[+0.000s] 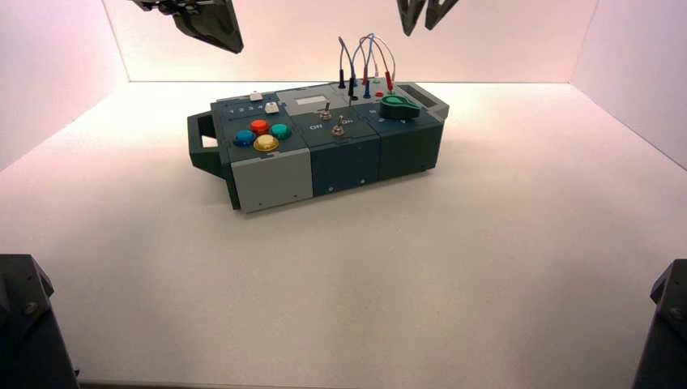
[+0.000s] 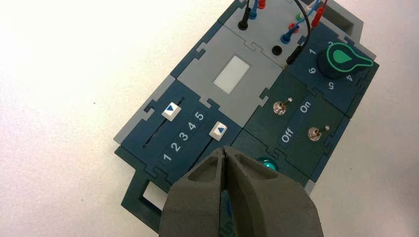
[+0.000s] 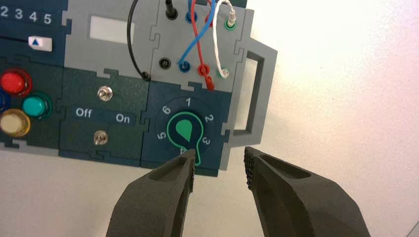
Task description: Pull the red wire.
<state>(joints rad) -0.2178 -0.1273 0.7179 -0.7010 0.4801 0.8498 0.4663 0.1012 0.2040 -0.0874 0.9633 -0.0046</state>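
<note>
Red wire looks half-pulled: one plug out, one left; right gripper spread, empty, left gripper clenched, idle, both above the box.

"Off", "On" (switch panel)

In the high view's upper middle, the console box looks like matt, smooth plastic. At its left end, the round buttons look like glossy, translucent plastic; at its middle, the toggle switches are shiny metal. The surface looks smooth, softly satin.
</note>
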